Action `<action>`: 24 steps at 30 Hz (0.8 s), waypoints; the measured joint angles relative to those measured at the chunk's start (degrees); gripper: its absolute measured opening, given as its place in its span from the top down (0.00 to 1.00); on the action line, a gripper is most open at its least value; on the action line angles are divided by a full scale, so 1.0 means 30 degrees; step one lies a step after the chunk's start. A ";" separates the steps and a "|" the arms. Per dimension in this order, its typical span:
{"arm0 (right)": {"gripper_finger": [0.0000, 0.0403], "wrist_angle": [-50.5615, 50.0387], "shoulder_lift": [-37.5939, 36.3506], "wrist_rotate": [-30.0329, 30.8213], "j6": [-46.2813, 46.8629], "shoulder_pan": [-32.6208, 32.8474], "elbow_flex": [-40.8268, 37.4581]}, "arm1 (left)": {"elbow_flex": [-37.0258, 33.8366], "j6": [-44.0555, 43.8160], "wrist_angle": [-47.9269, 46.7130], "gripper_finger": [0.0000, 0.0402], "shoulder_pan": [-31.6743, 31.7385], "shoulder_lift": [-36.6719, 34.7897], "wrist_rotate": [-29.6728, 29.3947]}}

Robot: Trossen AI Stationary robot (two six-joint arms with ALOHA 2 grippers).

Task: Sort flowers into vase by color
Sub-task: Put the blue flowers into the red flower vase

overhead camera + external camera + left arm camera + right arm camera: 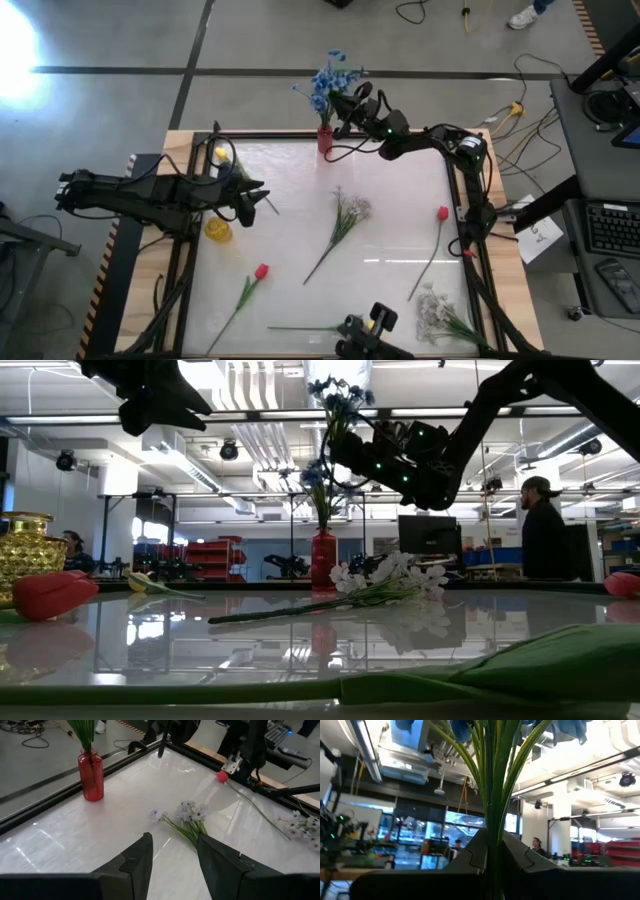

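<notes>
White counter (380, 270): right gripper (352, 103) fingers pinch the blue blossom stems (492, 795) (steadying them in the red glass vase (325, 138)), while left gripper (250, 203) fingers hover open.

Robotics lab, exposed ceiling ducts (262, 420), monitor (428, 535), red shelving (203, 553)

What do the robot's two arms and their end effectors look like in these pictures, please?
Both arms are black, built from jointed segments with dark cables running along them. The right arm shows small green indicator lights near its wrist. The left end effector has two dark, matte, wedge-shaped fingers with angular edges. The right end effector has the same dark, faceted fingers.
</notes>
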 joint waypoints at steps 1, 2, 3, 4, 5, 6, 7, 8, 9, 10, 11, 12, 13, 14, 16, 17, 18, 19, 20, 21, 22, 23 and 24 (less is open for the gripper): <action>0.96 -0.0034 0.0009 0.0000 -0.0135 0.0000 -0.0084 | 0.0000 0.0007 0.0000 0.65 0.0000 0.0000 0.0000; 0.96 -0.0035 0.0009 -0.0032 -0.0258 0.0006 -0.0177 | 0.0000 0.0007 0.0000 0.65 0.0000 0.0000 0.0007; 0.96 -0.0031 0.0013 -0.0069 -0.0373 0.0007 -0.0256 | 0.0000 0.0007 0.0001 0.65 0.0000 0.0000 0.0007; 0.96 -0.0028 0.0013 -0.0073 -0.0383 0.0007 -0.0343 | 0.0000 0.0001 0.0004 0.65 0.0000 0.0000 0.0007; 0.96 -0.0020 0.0016 -0.0073 -0.0373 0.0007 -0.0419 | 0.0000 -0.0013 0.0007 0.65 0.0000 0.0000 0.0007; 0.96 -0.0022 0.0016 -0.0073 -0.0359 0.0038 -0.0490 | 0.0000 -0.0020 0.0005 0.65 0.0000 0.0000 0.0007; 0.96 -0.0028 0.0016 -0.0072 -0.0355 0.0082 -0.0546 | 0.0000 -0.0026 0.0007 0.65 0.0000 0.0000 0.0007; 0.96 -0.0028 0.0016 -0.0066 -0.0366 0.0137 -0.0573 | 0.0000 -0.0032 0.0007 0.65 0.0000 0.0000 0.0004; 0.96 -0.0028 0.0016 -0.0066 -0.0376 0.0204 -0.0573 | 0.0000 -0.0036 0.0007 0.65 0.0000 0.0000 0.0004; 0.96 -0.0011 0.0016 -0.0069 -0.0443 0.0257 -0.0556 | 0.0000 -0.0036 0.0001 0.65 0.0000 0.0000 0.0000; 0.96 -0.0012 0.0016 -0.0074 -0.0497 0.0329 -0.0506 | 0.0000 -0.0029 0.0000 0.65 0.0000 0.0000 0.0000; 0.96 -0.0019 0.0016 -0.0071 -0.0575 0.0354 -0.0453 | 0.0000 -0.0015 0.0006 0.65 0.0000 0.0000 0.0000; 0.96 -0.0020 0.0016 -0.0073 -0.0697 0.0391 -0.0401 | 0.0000 -0.0027 0.0006 0.65 0.0000 0.0000 0.0000; 0.96 -0.0020 0.0016 -0.0077 -0.0837 0.0393 -0.0333 | 0.0000 -0.0083 0.0000 0.65 0.0000 0.0000 0.0000; 0.96 -0.0013 0.0016 -0.0063 -0.0871 0.0377 -0.0213 | 0.0000 -0.0226 0.0007 0.65 0.0000 0.0029 -0.0007; 0.96 -0.0005 0.0016 -0.0003 -0.0880 0.0378 -0.0194 | 0.0000 -0.0276 0.0000 0.65 0.0000 0.0056 -0.0007; 0.96 0.0002 0.0016 0.0053 -0.0947 0.0363 -0.0194 | 0.0000 -0.0283 0.0000 0.65 0.0000 0.0096 -0.0007; 0.96 0.0002 0.0067 0.0073 -0.1024 0.0350 -0.0194 | 0.0000 -0.0277 0.0007 0.65 0.0000 0.0144 -0.0007; 0.96 0.0045 0.0161 0.0080 -0.1068 0.0350 -0.0194 | 0.0000 -0.0277 0.0000 0.65 0.0000 0.0184 -0.0007; 0.96 0.0027 0.0248 0.0080 -0.1068 0.0350 -0.0194 | 0.0000 -0.0277 0.0005 0.65 0.0000 0.0241 -0.0011; 0.96 0.0008 0.0368 0.0080 -0.0978 0.0350 -0.0191 | -0.0002 -0.0277 0.0000 0.65 0.0000 0.0279 -0.0013; 0.96 -0.0007 0.0481 0.0080 -0.0789 0.0350 -0.0175 | -0.0007 -0.0277 0.0001 0.65 0.0000 0.0333 -0.0008; 0.96 -0.0018 0.0612 0.0073 -0.0571 0.0354 -0.0092 | -0.0007 -0.0277 0.0007 0.65 0.0000 0.0377 -0.0015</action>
